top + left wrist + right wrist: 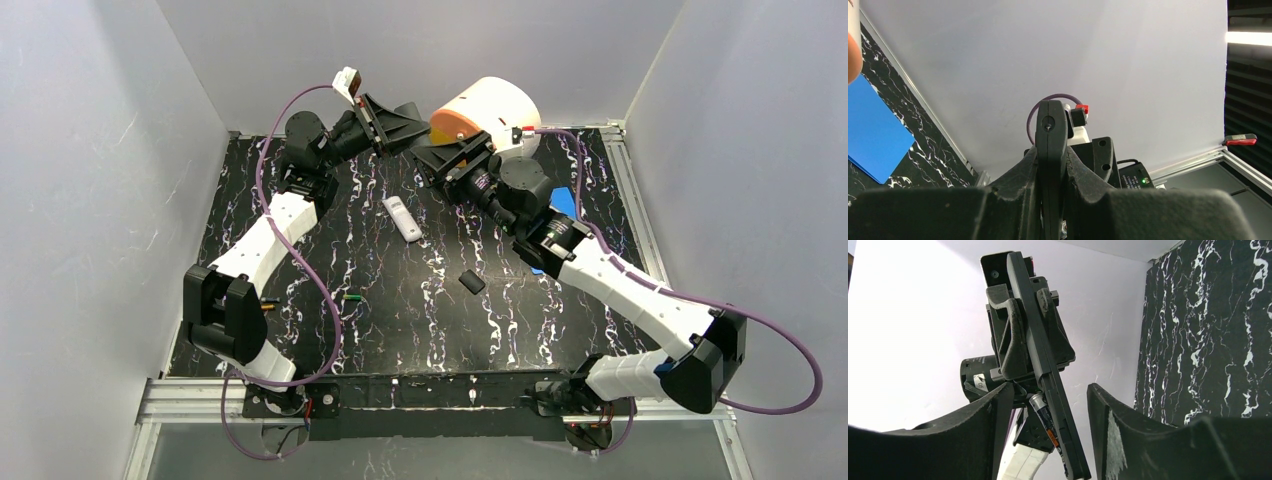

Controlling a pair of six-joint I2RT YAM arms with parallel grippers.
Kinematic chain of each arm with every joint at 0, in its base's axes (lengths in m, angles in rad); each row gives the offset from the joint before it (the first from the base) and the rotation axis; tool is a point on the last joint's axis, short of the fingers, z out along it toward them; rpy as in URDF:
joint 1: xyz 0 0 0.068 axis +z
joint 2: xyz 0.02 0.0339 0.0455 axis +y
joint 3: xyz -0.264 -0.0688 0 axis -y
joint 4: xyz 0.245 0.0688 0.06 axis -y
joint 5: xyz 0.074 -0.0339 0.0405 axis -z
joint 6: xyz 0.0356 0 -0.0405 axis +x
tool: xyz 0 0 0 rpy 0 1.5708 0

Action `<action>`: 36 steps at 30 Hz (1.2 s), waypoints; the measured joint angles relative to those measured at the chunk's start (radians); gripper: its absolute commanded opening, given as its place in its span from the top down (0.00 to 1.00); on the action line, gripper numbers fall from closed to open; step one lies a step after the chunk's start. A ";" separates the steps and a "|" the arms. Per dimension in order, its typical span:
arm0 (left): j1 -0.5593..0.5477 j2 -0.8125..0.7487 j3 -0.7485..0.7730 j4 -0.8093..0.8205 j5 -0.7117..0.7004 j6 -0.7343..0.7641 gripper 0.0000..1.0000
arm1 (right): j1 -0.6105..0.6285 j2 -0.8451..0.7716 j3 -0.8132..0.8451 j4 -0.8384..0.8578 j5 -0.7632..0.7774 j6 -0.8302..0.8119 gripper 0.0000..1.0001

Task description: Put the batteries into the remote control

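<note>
Right wrist view: the right gripper [1050, 390] stands with its fingers spread either side of a black remote [1028, 315], with a gap showing on each side. A battery [1044, 422] lies against the remote's left face, silver end up. The left gripper [1051, 160] is pressed together on the black remote, holding it edge-on above the far middle of the table [400, 330], while a green battery [351, 297] lies loose on the table, near and left of centre, well apart from both grippers.
</note>
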 measured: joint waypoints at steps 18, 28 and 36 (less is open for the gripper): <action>0.000 -0.006 -0.032 0.014 -0.020 -0.010 1.00 | -0.016 0.010 -0.023 0.029 -0.041 0.051 0.50; 0.000 -0.007 -0.041 0.015 -0.025 -0.016 1.00 | -0.018 0.011 -0.034 0.045 -0.048 0.059 0.54; 0.000 -0.007 -0.041 0.015 -0.026 -0.021 1.00 | -0.019 0.011 -0.047 0.065 -0.049 0.063 0.59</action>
